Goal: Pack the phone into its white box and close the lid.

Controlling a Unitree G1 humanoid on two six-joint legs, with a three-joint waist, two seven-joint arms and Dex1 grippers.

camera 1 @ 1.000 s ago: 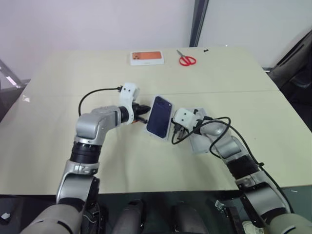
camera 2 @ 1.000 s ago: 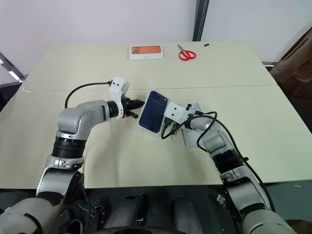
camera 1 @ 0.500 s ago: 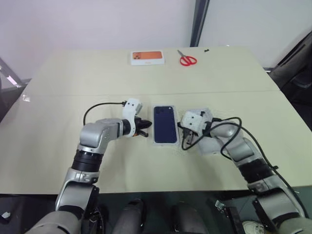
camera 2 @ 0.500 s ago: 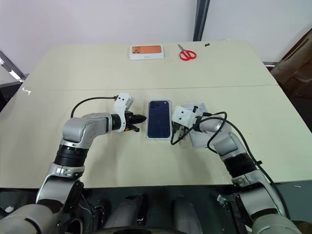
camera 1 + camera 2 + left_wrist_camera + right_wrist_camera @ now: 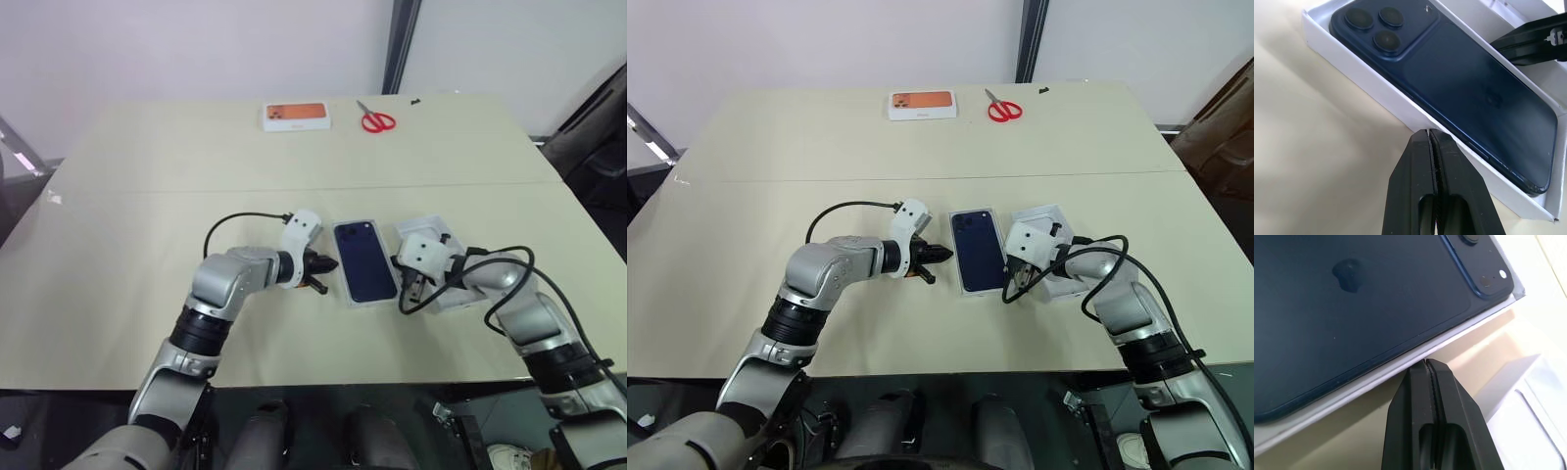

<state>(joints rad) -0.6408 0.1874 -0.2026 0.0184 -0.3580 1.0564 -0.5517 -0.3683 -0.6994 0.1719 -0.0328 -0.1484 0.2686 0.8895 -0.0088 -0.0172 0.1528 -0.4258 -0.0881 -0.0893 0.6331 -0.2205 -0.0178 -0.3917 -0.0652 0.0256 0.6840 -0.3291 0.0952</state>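
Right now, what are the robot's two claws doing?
Left gripper: closed, empty, tips at the white box.
Right gripper: closed, empty, at the box's other side.

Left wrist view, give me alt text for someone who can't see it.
A dark navy phone lies back-up in a shallow white box on a beige table, its three camera lenses at one corner. The left pincer, fingers shut, has its tip at the box's side wall.

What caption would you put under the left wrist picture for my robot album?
Shut left gripper pressed against the white box holding the navy phone, back side up.
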